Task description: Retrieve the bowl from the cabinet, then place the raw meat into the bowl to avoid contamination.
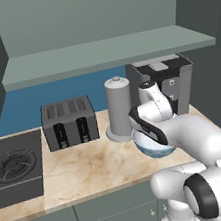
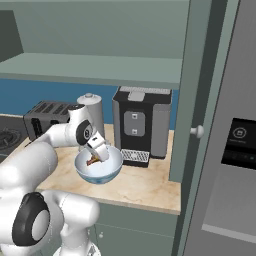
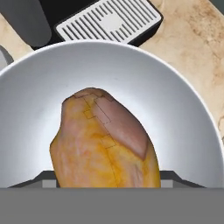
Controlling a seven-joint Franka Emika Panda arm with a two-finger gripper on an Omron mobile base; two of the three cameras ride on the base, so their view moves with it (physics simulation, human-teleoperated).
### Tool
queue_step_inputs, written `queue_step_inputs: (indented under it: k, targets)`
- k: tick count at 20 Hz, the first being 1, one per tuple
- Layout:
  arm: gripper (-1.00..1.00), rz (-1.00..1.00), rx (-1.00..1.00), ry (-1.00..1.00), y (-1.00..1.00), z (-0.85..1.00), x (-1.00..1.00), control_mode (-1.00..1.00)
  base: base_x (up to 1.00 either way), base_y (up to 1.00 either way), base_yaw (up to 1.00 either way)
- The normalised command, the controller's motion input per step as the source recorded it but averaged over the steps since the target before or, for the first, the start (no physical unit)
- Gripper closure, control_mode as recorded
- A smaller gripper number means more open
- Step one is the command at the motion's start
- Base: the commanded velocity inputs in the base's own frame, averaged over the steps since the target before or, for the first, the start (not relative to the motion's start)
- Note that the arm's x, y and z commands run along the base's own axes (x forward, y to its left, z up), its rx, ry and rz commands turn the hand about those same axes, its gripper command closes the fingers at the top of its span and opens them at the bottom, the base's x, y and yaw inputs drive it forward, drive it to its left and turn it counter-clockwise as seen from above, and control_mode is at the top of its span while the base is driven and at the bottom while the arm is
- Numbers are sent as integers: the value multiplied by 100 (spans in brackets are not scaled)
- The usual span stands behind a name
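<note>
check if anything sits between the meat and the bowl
Nothing visible does. The meat sits between the gripper's fingers directly over the bowl's open white inside, with no other thing in the bowl. Whether it already touches the bottom can't be told.

- toaster (image 1: 69,122) sat at counter (image 1: 92,171) back, left
- grey canister (image 1: 119,109) stood beside it
- coffee machine (image 2: 142,125) at back right corner
- stove burner (image 1: 12,166) off counter's left edge

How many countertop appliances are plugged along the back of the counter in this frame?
2. The toaster stands at the back on the left, next to the stove; the coffee machine stands at the right end, behind the bowl. Others may be hidden behind the arm.
</note>
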Motion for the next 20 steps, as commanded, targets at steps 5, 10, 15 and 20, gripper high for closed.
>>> queue_step_inputs:
  k: [5,10,15,20]
  targets:
    - [-100,0,0,0,0,-20,0,-100,0,0,0]
    - [-100,0,0,0,0,-20,0,-100,0,0,0]
    - [-100,0,0,0,0,-13,0,-100,0,0,0]
    - [-100,0,0,0,0,-8,0,-100,0,0,0]
